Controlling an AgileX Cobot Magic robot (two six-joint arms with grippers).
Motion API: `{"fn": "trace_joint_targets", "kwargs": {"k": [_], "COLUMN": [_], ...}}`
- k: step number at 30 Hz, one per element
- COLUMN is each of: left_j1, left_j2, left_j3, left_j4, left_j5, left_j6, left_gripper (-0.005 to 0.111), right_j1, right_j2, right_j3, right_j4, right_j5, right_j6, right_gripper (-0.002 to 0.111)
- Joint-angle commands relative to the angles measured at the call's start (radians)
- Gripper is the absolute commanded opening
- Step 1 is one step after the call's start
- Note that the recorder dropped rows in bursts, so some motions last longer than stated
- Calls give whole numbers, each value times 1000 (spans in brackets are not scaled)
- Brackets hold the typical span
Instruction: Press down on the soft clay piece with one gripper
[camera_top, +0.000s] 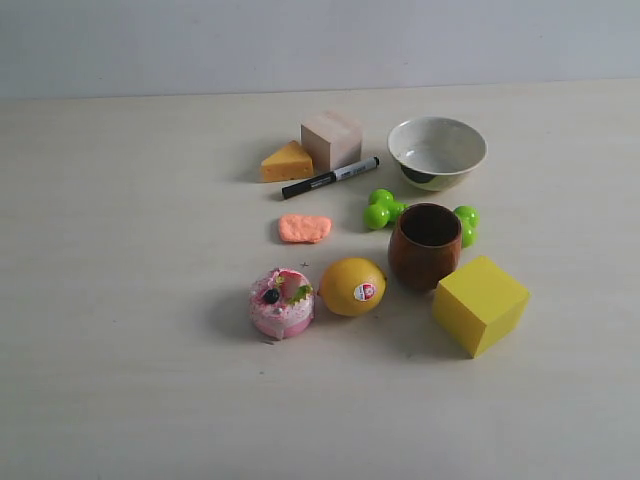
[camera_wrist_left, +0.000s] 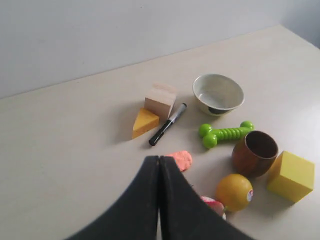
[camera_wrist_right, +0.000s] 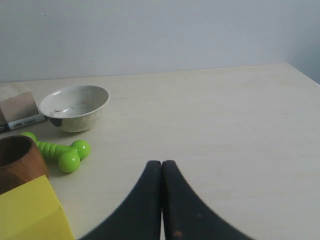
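The soft clay piece (camera_top: 305, 228) is a small flat salmon-orange lump lying on the table between the black marker and the pink cake. In the left wrist view the clay (camera_wrist_left: 181, 159) shows partly behind my left gripper (camera_wrist_left: 159, 159), whose black fingers are pressed together with nothing between them. My right gripper (camera_wrist_right: 161, 163) is also shut and empty, over bare table away from the clay. Neither gripper nor arm appears in the exterior view.
Around the clay lie a black marker (camera_top: 330, 178), an orange cheese wedge (camera_top: 287, 162), a beige block (camera_top: 331, 139), a white bowl (camera_top: 437, 151), a green dumbbell toy (camera_top: 383, 209), a brown cup (camera_top: 426, 246), a lemon (camera_top: 352, 287), a pink cake (camera_top: 282, 302) and a yellow cube (camera_top: 481, 304).
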Motion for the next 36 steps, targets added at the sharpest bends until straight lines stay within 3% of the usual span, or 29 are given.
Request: {"fn": "trace_joint_targets", "kwargs": {"k": [1,6,14,18,20,25,27,36], "left_j1": [-6,-6,-20,-93,-161,-339,-384,-418], "left_j2": [37,139,384,510,574,741,806,1137], "left_j3": [-4,-39,-231,-346,-412,-601,-665,-997], "left_j4": [-60,-65,-66,-37,57,489,557,595], "left_j5": [-45,31,129,191,193,231,276,543], "left_j6": [-3,-1,2,-28,-106,-415,-489,-619], "left_gripper": [0,0,0,0,0,0,0,0], "right_j1": [4,4,4,4,4,4,4,4], "right_j2": [-5,-5,-5,-5,-5,-5,-5,-5], "right_j3": [4,4,4,4,4,4,4,4], "right_j4": [0,0,0,0,0,0,0,0], "right_j5": [-4,-4,-4,-4,-4,-4,-4,-4], "right_j6": [-5,-5,-5,-5,-5,-5,-5,-5], "right_gripper": [0,0,0,0,0,0,0,0]}}
